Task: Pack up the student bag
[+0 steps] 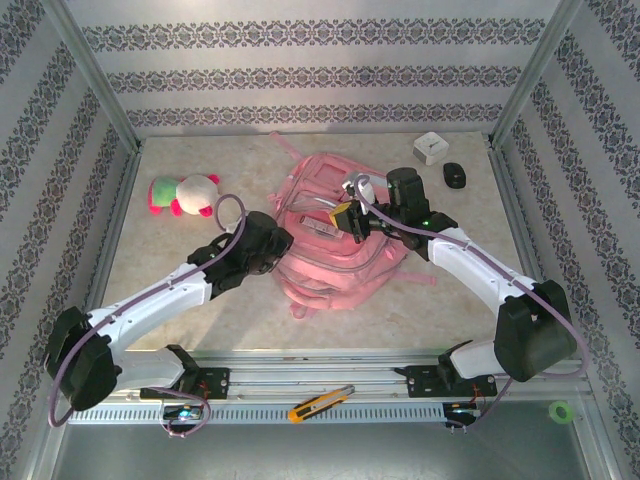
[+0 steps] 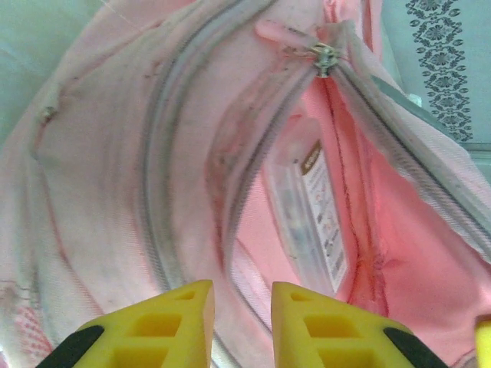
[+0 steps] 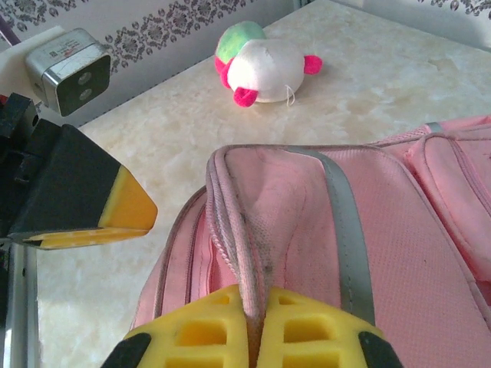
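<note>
The student bag (image 1: 335, 255) lies flat in the middle of the table, pink, with one zipped compartment gaping. My right gripper (image 1: 347, 218) (image 3: 259, 295) is shut on a fold of the bag's zipper rim (image 3: 238, 230) and holds it up. My left gripper (image 1: 283, 243) (image 2: 242, 287) hovers at the bag's left side over the opening, its yellow fingers (image 2: 180, 322) a little apart with nothing between them. Inside the open compartment lies a clear flat case with a printed label (image 2: 311, 218). The zipper pull (image 2: 325, 55) sits at the far end of the opening.
A pink, green and white plush toy (image 1: 185, 193) (image 3: 261, 61) lies at the back left. A white box (image 1: 431, 147) and a small black object (image 1: 455, 175) sit at the back right. A yellow box cutter (image 1: 320, 403) rests on the front rail, with a green ring (image 1: 561, 411) at the front right.
</note>
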Robot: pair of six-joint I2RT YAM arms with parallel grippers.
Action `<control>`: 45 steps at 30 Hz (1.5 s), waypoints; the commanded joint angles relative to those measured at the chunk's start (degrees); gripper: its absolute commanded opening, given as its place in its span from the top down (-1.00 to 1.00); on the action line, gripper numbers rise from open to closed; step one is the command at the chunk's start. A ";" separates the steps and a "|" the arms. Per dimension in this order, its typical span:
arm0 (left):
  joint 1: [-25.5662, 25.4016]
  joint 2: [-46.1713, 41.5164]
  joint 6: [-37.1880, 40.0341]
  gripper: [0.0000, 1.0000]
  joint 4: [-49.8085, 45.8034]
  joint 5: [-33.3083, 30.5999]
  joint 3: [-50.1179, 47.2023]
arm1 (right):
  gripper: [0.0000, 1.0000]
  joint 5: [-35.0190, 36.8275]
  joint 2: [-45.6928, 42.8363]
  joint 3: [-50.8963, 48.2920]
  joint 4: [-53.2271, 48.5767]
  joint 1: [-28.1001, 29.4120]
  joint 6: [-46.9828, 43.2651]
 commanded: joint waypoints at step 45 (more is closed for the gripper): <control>2.16 -4.14 19.89 -0.13 17.65 1.51 -8.37 | 1.00 -3.62 -2.97 -0.86 -3.24 4.71 -4.60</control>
